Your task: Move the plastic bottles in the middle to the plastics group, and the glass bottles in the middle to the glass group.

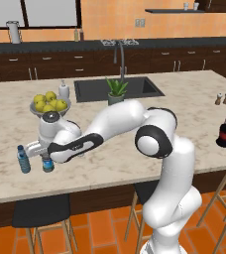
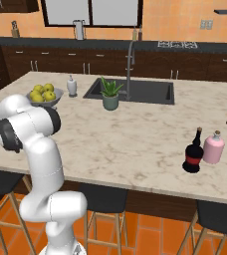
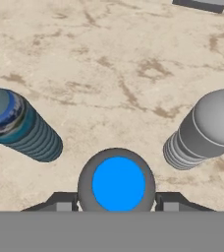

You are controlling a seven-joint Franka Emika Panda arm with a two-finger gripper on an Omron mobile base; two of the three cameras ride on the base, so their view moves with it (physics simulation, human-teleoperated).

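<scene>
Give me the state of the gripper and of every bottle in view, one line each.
gripper: shut on the dark bottle
dark bottle: upright, blue cap on, held between the fingers
lighter blue bottle: upright, capped, standing free
clear bottle: upright, standing free
cola bottle: upright, capped, beside the pink bottle
pink bottle: upright, capped

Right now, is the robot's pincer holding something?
Pincer: closed on the blue-capped bottle, standing on the counter.
</scene>
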